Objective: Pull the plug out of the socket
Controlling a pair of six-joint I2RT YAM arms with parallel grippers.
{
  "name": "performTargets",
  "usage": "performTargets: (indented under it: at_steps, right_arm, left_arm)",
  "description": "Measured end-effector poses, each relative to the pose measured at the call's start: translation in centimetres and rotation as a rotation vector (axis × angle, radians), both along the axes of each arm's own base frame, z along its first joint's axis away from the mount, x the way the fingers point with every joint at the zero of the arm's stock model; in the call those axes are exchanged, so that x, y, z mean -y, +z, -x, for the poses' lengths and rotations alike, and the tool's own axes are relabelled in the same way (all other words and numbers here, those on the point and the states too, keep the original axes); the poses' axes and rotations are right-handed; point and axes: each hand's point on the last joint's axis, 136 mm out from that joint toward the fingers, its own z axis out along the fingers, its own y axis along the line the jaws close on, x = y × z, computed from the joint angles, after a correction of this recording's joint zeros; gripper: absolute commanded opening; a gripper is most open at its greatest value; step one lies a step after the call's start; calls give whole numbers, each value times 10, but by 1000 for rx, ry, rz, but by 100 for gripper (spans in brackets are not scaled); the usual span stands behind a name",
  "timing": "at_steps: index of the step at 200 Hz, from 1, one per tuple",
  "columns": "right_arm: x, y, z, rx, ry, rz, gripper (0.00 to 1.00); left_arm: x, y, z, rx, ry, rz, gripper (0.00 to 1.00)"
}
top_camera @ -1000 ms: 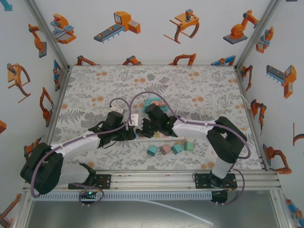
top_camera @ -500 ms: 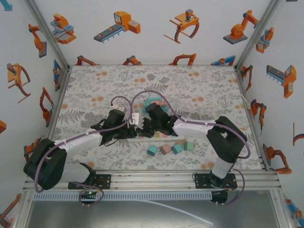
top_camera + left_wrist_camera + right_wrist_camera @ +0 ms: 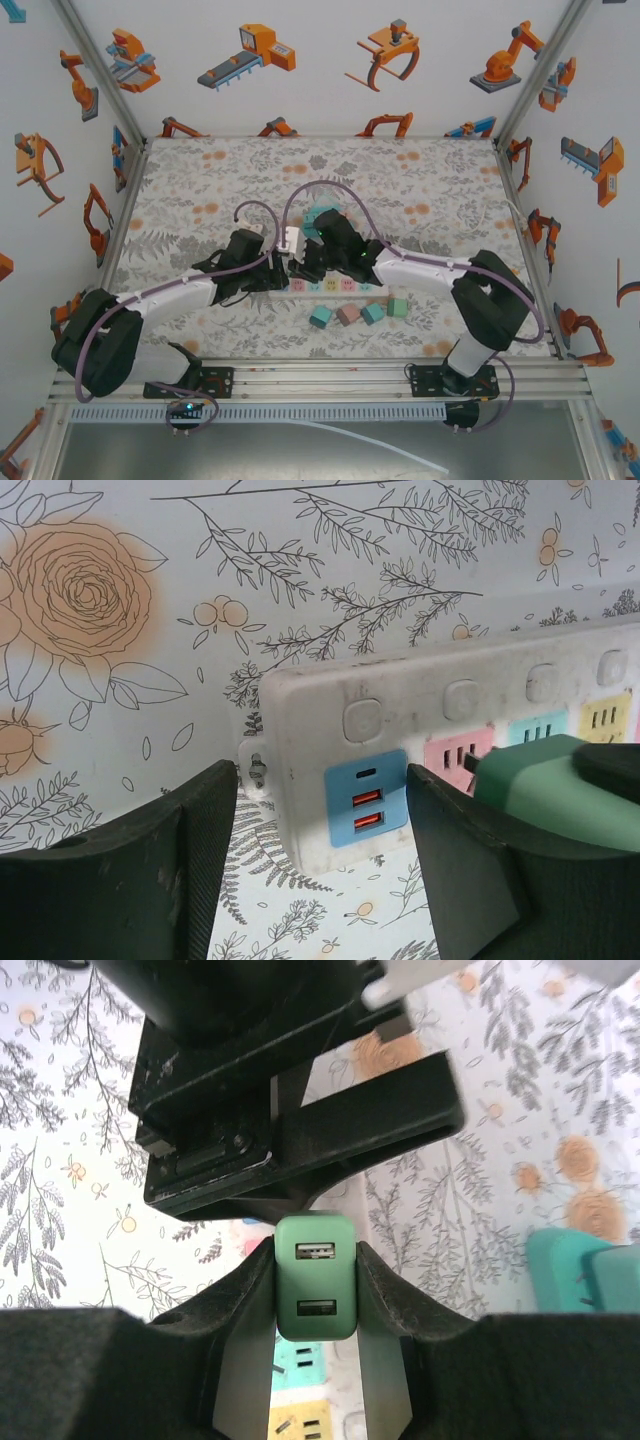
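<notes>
A white power strip (image 3: 400, 695) with pastel sockets lies on the floral table; it shows as a pastel row (image 3: 325, 285) from above. My right gripper (image 3: 315, 1260) is shut on the green plug (image 3: 315, 1300), a two-port USB charger. The plug (image 3: 560, 785) hangs just off the pink socket (image 3: 450, 755) with a bare prong showing. My left gripper (image 3: 320, 780) stands open astride the strip's blue USB end (image 3: 365, 795), left finger (image 3: 190, 850) beside the end tab, right finger (image 3: 450, 850) over the pink socket. Whether the fingers press on the strip I cannot tell.
Several small coloured blocks (image 3: 348, 314) lie in a row in front of the strip. Teal blocks (image 3: 320, 215) sit behind the two grippers, one of them (image 3: 575, 1265) to the plug's right. The left gripper's black body (image 3: 300, 1130) looms close beyond the plug.
The right gripper has drawn back and up with the green plug, uncovering the strip's sockets. The left gripper has narrowed a little and moved in to the strip's end.
</notes>
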Motion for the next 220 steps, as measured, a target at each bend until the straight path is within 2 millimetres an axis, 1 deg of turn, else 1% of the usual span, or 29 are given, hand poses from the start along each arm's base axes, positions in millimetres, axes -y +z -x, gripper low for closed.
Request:
performTargets:
  at_steps: [13,27,47,67,82,100,118,125,132,147,166,184,202,220]
  right_arm:
    - [0,10,-1,12,-6,-23,21]
    - [2,20,0,20,-16,-48,18]
    - [7,35,2,18,-42,-88,18]
    - [16,54,3,8,-96,-143,17]
    - [25,70,4,-15,-155,-203,11]
    - [40,88,4,-62,-252,-283,10]
    - [55,102,2,-141,-364,-364,10]
    - [61,105,1,-180,-407,-395,10]
    - [66,106,1,-224,-447,-422,10]
    - [76,103,2,-333,-522,-466,10]
    - [80,89,5,-492,-586,-487,10]
    - [75,71,8,-633,-616,-471,10]
    - [63,48,14,-770,-612,-426,13]
    - [51,14,21,-890,-617,-347,15]
  left_arm:
    - [0,0,0,0,1,1,65]
    - [-2,1,2,-4,2,-5,67]
    - [-8,2,9,-22,3,-22,70]
    - [-13,12,15,-16,-1,-21,73]
    - [-15,29,18,19,-8,-1,76]
    - [-15,55,21,81,-26,42,79]
    - [-12,88,26,167,-63,105,82]
    - [-11,101,28,198,-82,130,83]
    - [-10,115,32,231,-107,157,86]
    - [-7,141,42,292,-160,209,92]
    - [-3,173,57,358,-233,267,100]
    - [-2,198,71,405,-294,304,97]
    - [-2,212,81,429,-333,321,97]
    - [-3,214,86,430,-350,320,97]
